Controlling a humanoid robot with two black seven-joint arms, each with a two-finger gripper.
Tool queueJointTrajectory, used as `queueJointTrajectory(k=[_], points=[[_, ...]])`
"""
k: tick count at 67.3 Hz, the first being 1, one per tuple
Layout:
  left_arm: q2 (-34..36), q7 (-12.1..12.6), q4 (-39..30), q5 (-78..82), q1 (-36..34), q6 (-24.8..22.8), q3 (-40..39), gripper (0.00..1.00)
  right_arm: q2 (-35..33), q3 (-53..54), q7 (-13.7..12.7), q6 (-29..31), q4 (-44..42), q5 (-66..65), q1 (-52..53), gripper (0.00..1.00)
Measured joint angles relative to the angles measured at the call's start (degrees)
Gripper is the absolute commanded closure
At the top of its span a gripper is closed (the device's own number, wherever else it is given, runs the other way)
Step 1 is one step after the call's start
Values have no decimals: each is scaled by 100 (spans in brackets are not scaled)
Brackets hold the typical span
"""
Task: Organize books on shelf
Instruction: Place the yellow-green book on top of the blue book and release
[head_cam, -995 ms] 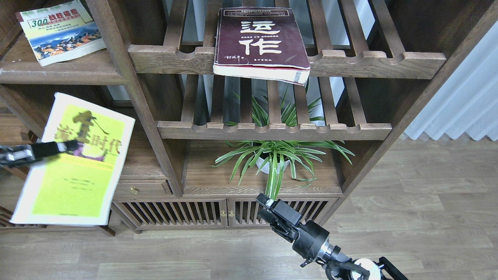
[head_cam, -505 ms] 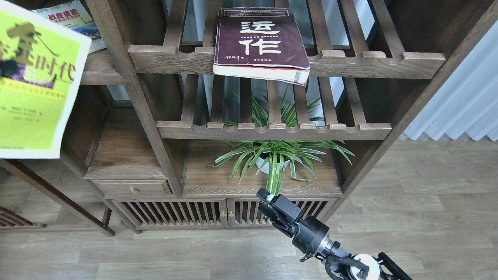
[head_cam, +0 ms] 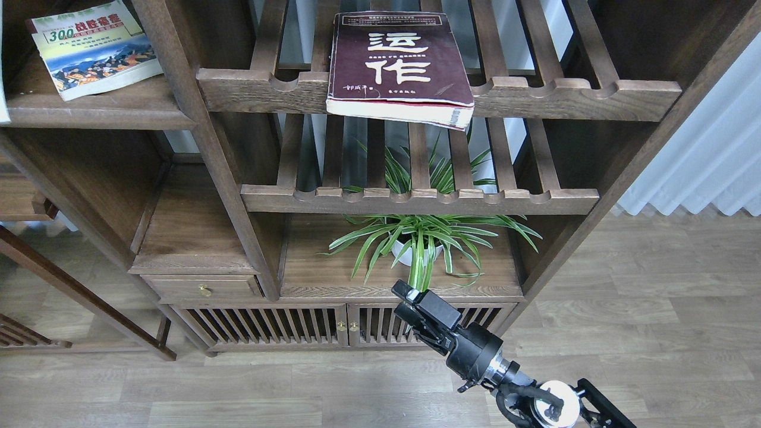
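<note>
The small "300" book [head_cam: 92, 47] with the blue picture lies flat on the solid dark-brown shelf [head_cam: 95, 112] at the upper left. The thick maroon book [head_cam: 398, 68] with white Chinese characters rests on the upper slatted rack [head_cam: 565, 95], its front edge overhanging the scalloped rail. Only a thin white sliver [head_cam: 3, 89] shows at the left edge; I cannot tell whether it is the yellow-green book. My left gripper is out of view. My right gripper [head_cam: 403, 300] hangs low in front of the cabinet's bottom doors, holding nothing; it is too dark to separate its fingers.
A potted spider plant [head_cam: 419, 241] stands on the lower board just above my right gripper. A second slatted rack [head_cam: 416, 199] spans the middle. A small drawer [head_cam: 202, 288] and slatted doors [head_cam: 267, 326] form the cabinet's base. Wood floor and a white curtain [head_cam: 707, 154] lie to the right.
The yellow-green book, held in my left gripper a second ago, rose up and leftward and has left the view. My right gripper has crept slightly upward.
</note>
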Motion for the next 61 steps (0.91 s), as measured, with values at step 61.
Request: queueJointTrajectory(k=[61], points=[[-3082,0,3328,352,-1554,0,357,69,0,-7,-2,0,29,17,-143,1]])
